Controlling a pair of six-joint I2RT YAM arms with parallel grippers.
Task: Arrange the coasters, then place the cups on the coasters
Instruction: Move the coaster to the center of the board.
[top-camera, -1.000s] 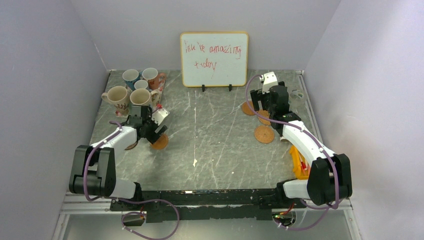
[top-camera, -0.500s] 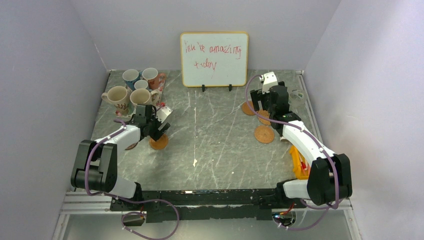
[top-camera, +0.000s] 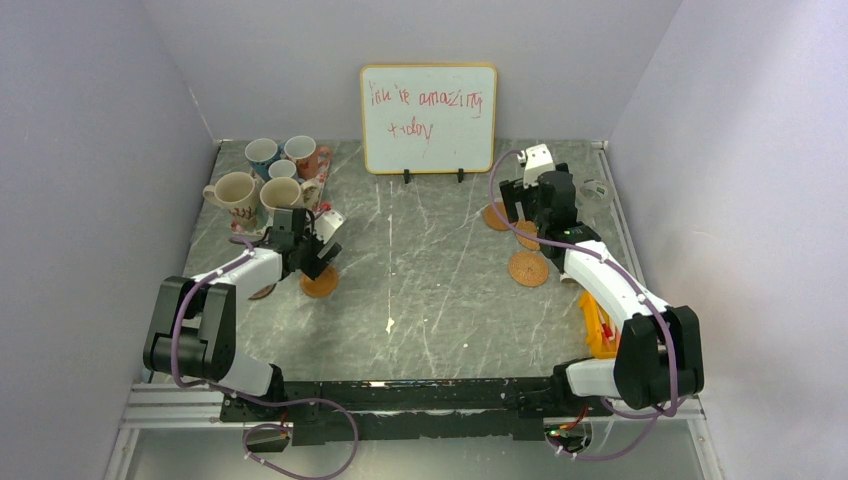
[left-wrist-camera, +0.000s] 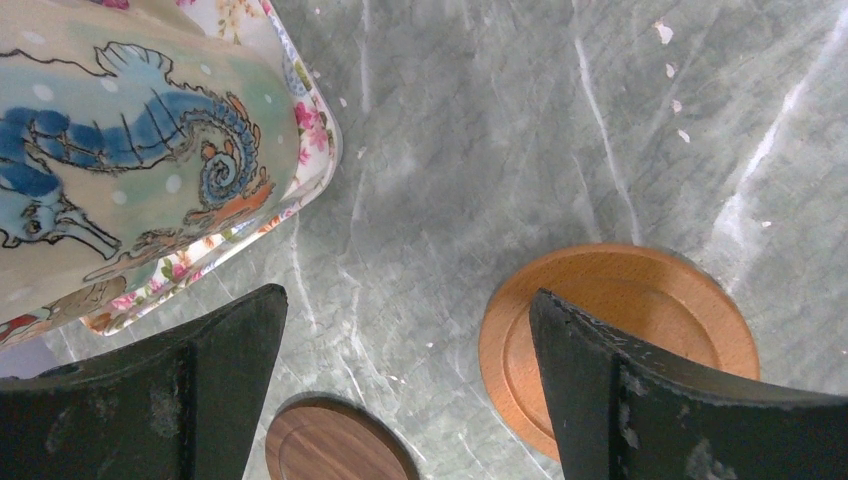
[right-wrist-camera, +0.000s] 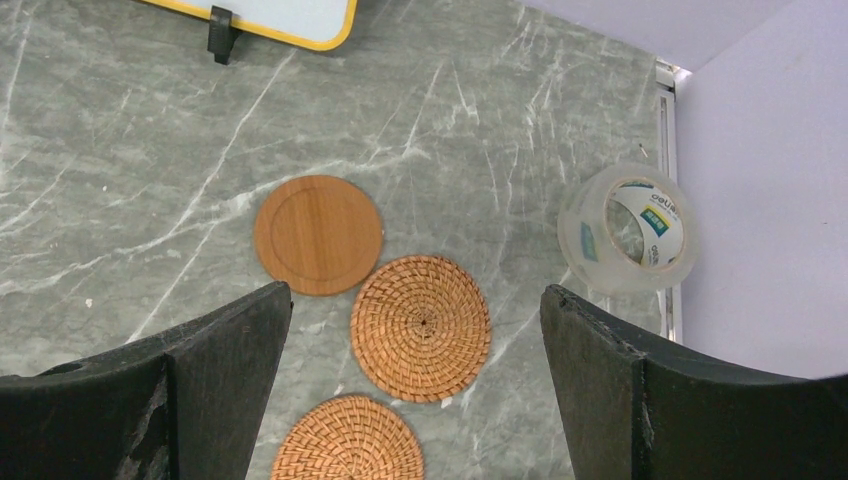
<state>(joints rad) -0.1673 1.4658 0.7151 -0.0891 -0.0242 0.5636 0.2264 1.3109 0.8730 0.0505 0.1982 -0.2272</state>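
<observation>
Left claw (left-wrist-camera: 405, 310) has crept toward the cups (top-camera: 237, 190), gaping, empty.

A grey-green, marble-patterned desk (top-camera: 430, 290) veined in white sits in a booth closed in by plain pale lavender walls (top-camera: 90, 150) at the left, back and right, under soft, even light. A yellow-framed whiteboard (top-camera: 428, 118) with red handwriting stands upright on two black feet near the back wall. A roll of clear tape (right-wrist-camera: 628, 228) lies at the desk's far right edge, beside a metal rail (right-wrist-camera: 664, 130).
</observation>
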